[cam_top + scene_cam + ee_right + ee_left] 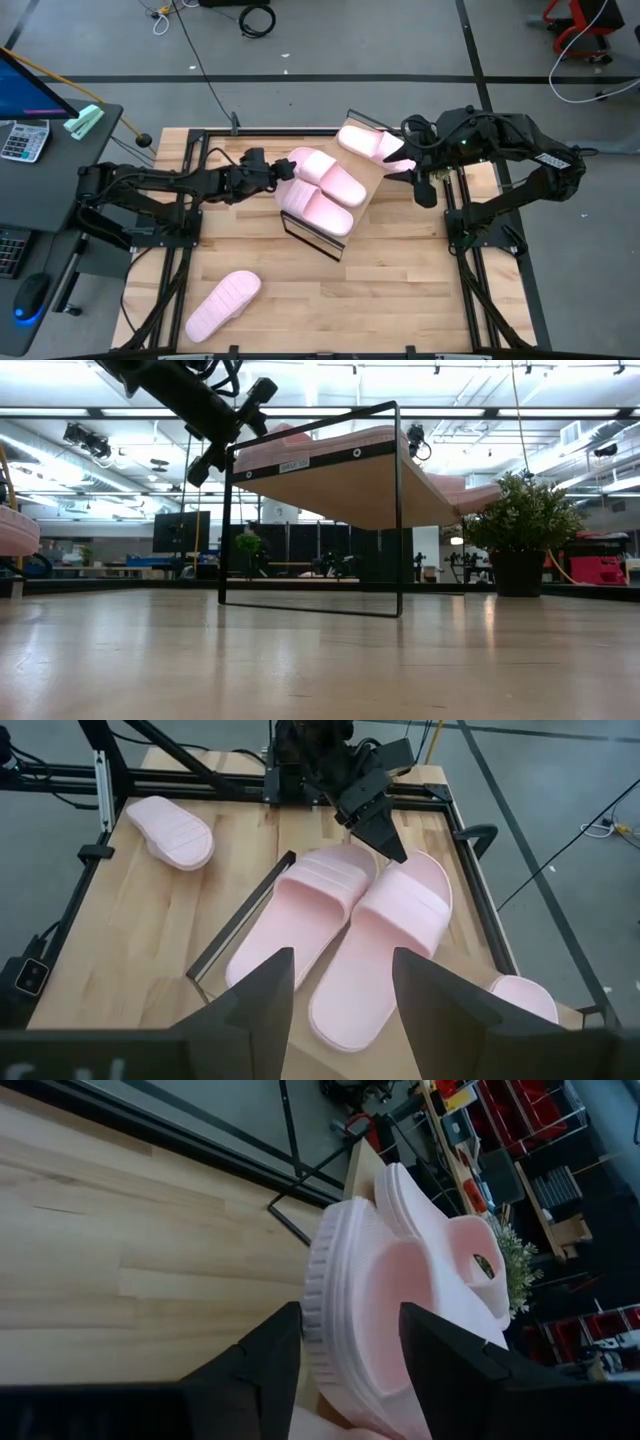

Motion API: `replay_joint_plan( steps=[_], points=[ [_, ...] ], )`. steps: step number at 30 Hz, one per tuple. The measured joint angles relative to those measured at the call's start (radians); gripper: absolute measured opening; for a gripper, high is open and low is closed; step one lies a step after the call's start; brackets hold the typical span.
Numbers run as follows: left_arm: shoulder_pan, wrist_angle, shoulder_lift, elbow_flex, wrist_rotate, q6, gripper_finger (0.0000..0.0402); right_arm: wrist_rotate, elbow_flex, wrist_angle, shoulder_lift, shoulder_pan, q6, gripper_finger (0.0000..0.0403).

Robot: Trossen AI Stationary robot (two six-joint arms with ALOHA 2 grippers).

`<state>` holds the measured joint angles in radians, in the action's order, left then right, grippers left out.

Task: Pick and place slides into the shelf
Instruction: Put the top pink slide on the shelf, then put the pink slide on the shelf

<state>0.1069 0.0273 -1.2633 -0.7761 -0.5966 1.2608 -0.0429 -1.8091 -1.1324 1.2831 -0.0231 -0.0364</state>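
High view: the shelf [365, 195], a light wood board on a thin black wire frame, stands mid-table, turned at an angle. Two pale pink foam slides [322, 192] with wide straps lie side by side on its board. A third slide [366, 142] rests at the board's far right corner, partly overhanging. A fourth slide [223, 303] lies sole-up on the butcher-block table [400, 290], near left, well apart from the shelf. The left gripper [283, 170] sits at the toe end of the paired slides. The right gripper [405, 166] hovers just beside the third slide.

Low view: the shelf board appears tilted on its frame, pink foam showing above it; the left arm reaches in from above.

Left wrist view: the left gripper's fingers [255, 1365] stand apart on either side of a slide's ribbed sole edge [325, 1280]; whether they touch it cannot be told.

Right wrist view: the right gripper's fingers [262, 985] stand apart, holding nothing, above the paired slides.

Judgement: the step in hand appears to be releasing the second slide. Next, the left arm should back clear and fetch the fourth slide; the overhanging third slide may need seating.
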Motion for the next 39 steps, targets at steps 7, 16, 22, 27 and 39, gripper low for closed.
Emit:
replay_joint_plan(
  steps=[7,16,22,27,39],
  points=[
    [0.002,0.004,0.0,0.0,0.01,0.005,0.0175,0.0,0.0,0.0,0.0,0.0,0.001,0.0177],
    [0.007,-0.025,0.001,0.0,0.021,0.01,0.0194,0.0,0.0,0.0,0.0,0.0,0.001,0.0177],
    [0.009,-0.071,0.001,0.0,0.021,0.011,0.0218,0.0,0.0,0.0,0.0,0.0,0.001,0.0177],
    [0.01,-0.074,0.001,0.0,0.021,0.011,0.0229,0.0,0.0,0.0,0.0,0.0,0.001,0.0177],
    [0.075,-0.121,0.13,0.0,0.007,-0.113,0.0223,0.0,0.0,-0.004,0.0,0.0,0.001,0.0177]
  ],
)
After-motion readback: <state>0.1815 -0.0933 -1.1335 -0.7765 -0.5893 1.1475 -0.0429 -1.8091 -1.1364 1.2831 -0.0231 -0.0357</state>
